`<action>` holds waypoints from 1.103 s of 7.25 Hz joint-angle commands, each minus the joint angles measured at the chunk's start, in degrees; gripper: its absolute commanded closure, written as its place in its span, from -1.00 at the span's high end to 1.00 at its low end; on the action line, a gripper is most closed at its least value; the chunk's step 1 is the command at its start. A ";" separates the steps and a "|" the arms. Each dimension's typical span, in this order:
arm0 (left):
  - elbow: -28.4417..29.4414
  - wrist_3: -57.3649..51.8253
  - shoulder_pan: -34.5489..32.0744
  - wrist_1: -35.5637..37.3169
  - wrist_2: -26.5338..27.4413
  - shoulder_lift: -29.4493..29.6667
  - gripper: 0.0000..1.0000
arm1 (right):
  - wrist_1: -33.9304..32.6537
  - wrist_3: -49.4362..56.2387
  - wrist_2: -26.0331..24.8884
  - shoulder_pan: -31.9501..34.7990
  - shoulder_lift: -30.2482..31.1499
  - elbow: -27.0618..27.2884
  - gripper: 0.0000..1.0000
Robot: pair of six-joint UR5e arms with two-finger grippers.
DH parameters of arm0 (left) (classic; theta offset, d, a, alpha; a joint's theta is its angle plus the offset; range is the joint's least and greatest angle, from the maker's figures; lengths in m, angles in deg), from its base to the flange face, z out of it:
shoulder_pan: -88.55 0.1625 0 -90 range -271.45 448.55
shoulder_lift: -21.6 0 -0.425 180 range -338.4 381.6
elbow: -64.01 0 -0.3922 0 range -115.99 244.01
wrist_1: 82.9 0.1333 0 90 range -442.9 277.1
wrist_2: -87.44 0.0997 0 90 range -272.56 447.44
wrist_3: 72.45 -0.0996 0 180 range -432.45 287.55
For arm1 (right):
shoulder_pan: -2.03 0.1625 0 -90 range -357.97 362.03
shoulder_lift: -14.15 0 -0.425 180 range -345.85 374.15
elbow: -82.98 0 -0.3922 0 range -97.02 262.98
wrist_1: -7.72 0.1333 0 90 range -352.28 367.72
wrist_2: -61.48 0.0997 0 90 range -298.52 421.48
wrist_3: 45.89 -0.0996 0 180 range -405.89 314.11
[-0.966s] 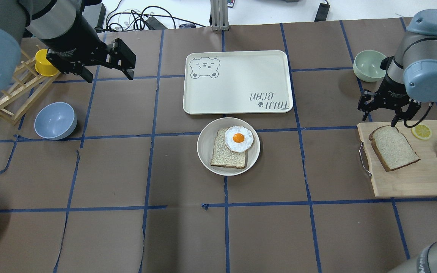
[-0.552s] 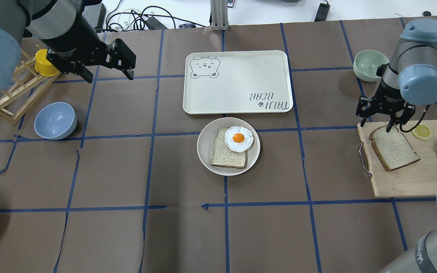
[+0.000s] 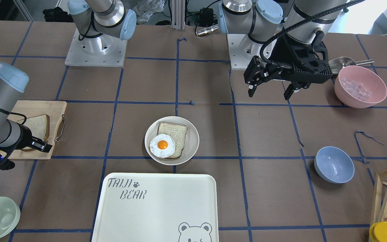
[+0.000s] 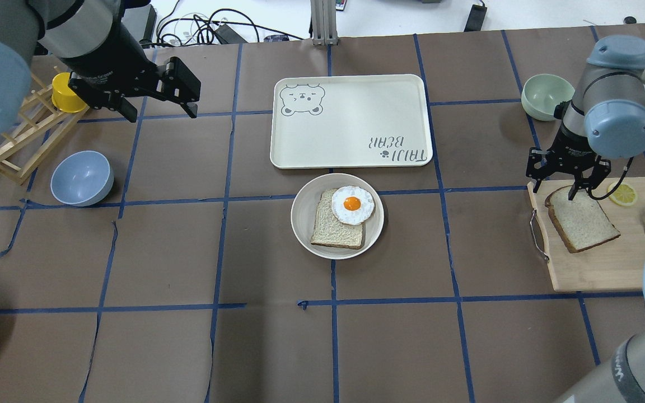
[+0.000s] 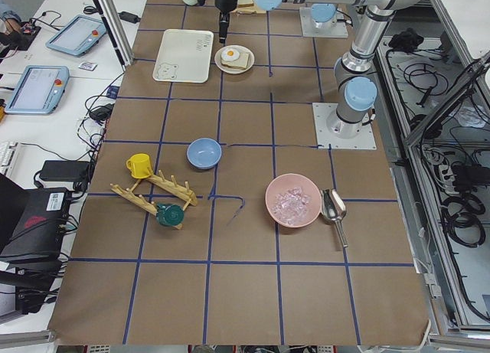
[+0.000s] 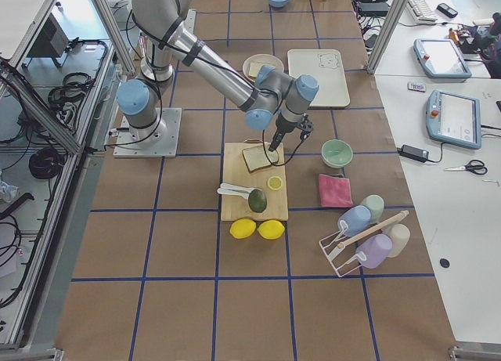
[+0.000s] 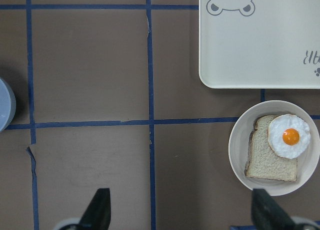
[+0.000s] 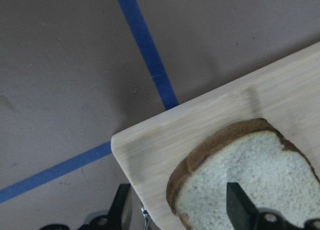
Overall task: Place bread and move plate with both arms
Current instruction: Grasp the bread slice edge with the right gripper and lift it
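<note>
Right gripper (image 4: pixel 551 188) dropped lower over last second, jaws spread, now straddling crust corner of bread (image 4: pixel 583 219), which lies flat on cutting board (image 4: pixel 597 268). I read pinch as imminent. Left gripper (image 4: pixel 161 112) unmoved, spread, idle. Plate (image 4: pixel 300 224) mid-table, well apart.

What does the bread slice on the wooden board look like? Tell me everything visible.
The bread is one square-ish slice with a pale, speckled crumb and dark brown crust, domed at one end. It lies flat on the wooden board, near the corner by the metal handle, turned askew to the board's edges. The open right gripper straddles the crust at its domed end; whether a finger touches it cannot be told.
</note>
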 commanded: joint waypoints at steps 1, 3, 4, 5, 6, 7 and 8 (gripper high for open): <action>0.00 0.02 0.00 0.00 0.00 0.00 1.00 | -0.69 -0.04 -1.25 0.00 -0.45 0.11 0.40; 0.00 0.02 0.00 0.00 0.00 0.00 1.00 | -0.60 -0.21 -1.34 0.00 -0.71 0.11 0.23; 0.00 -0.07 0.00 0.00 0.00 0.00 1.00 | -0.60 -1.60 -1.26 0.00 -0.71 0.28 0.03; 0.00 0.02 0.00 0.00 0.00 0.00 1.00 | -0.51 -2.31 -1.26 0.00 -0.71 0.72 -0.27; 0.00 -0.07 0.00 0.00 0.00 0.00 1.00 | -0.43 -2.41 -1.26 0.00 -0.71 0.90 -0.56; 0.00 -0.07 0.00 0.00 0.00 0.00 1.00 | -0.16 -2.15 -0.82 0.00 -0.63 0.99 -0.80; 0.00 -0.07 0.00 0.00 0.00 0.00 1.00 | 0.01 -2.23 -0.38 0.00 -0.45 0.99 -1.00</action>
